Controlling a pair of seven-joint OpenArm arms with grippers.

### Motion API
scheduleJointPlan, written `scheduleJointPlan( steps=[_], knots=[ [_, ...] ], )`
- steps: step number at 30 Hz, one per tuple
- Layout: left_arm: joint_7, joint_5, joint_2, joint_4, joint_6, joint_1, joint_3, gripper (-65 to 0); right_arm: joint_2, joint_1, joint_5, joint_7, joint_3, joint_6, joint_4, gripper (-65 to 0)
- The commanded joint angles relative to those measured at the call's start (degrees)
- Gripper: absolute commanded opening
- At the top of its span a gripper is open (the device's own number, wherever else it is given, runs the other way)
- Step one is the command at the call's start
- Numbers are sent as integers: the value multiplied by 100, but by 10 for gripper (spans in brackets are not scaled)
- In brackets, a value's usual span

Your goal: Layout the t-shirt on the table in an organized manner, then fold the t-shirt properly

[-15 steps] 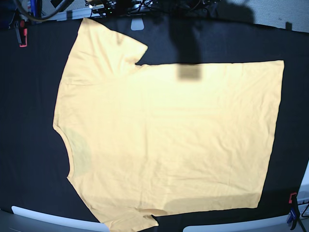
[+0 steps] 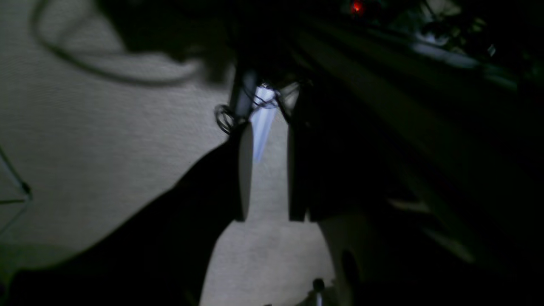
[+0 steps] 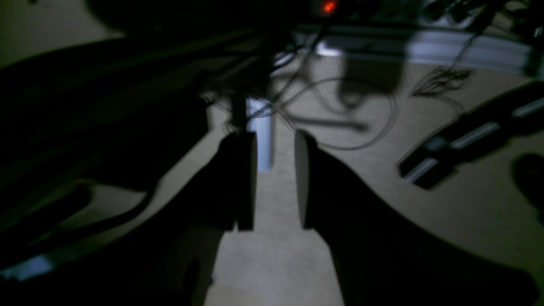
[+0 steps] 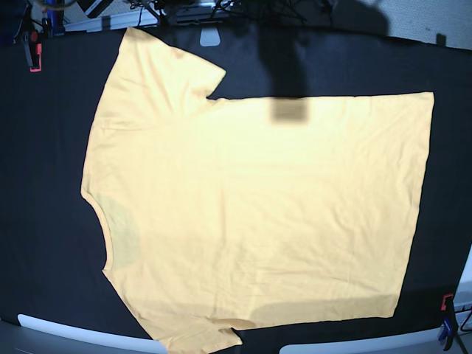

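Observation:
The pale yellow t-shirt (image 4: 251,214) lies spread flat on the black table (image 4: 44,221), neck to the left and hem to the right. One sleeve (image 4: 162,66) points to the far edge, the other (image 4: 195,335) reaches the near edge. Neither gripper shows in the base view. In the left wrist view my left gripper (image 2: 268,219) has its jaws apart with nothing between them, over pale carpet. In the right wrist view my right gripper (image 3: 275,228) also has its jaws apart and is empty, over carpet. The t-shirt is out of both wrist views.
Red clamps (image 4: 34,57) (image 4: 446,301) sit at the table's rim. White edge strips (image 4: 74,333) run along the near edge. Cables and gear (image 4: 184,9) lie behind the far edge. A dark shadow patch (image 4: 289,110) falls on the shirt's upper side.
The t-shirt has not moved. A dark cable loop at the top left edge of the base view has gone out of sight.

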Motion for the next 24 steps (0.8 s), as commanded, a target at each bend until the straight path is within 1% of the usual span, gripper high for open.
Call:
scheduleJointPlan(
  steps=[1,4,7,9,12,14,17,20,24],
  knots=[
    [50,-46,26,195,-140,173,13,-525,146,-184,144,-57,4,46,273,-496],
    [232,-481,24,811,-378,605,13,-525,422,-750,466,-205,4,46,1049,-496],
    [503,-826,24,1528,-682,1060,13,-525,704,-1331,496,-247,4,42,1790,-496],
    [811,-1045,24,2063,-944,1355,20,-525,896,-1716,577,-352,4,44,2286,-496],
    [1294,-1331,-11,2975,-1233,1847,138,-525,1222,-2280,1106,-726,7,46,3032,-496],
    [1478,-1460,-116,3644,-1294,2218,306,-525,1456,-2651,1246,-905,7,44,3550,-496],
    [1558,-1519,-350,4708,-1290,2815,538,-525,1810,-3224,1241,-918,7,46,4398,-496],
    [1725,-1519,-573,5777,-1287,3377,579,-525,2133,-3818,1215,-918,37,74,5362,-496],
    [2111,-1517,-892,7058,-1287,3978,568,-525,2369,-4551,1198,-979,367,136,6645,-496]
  ],
)
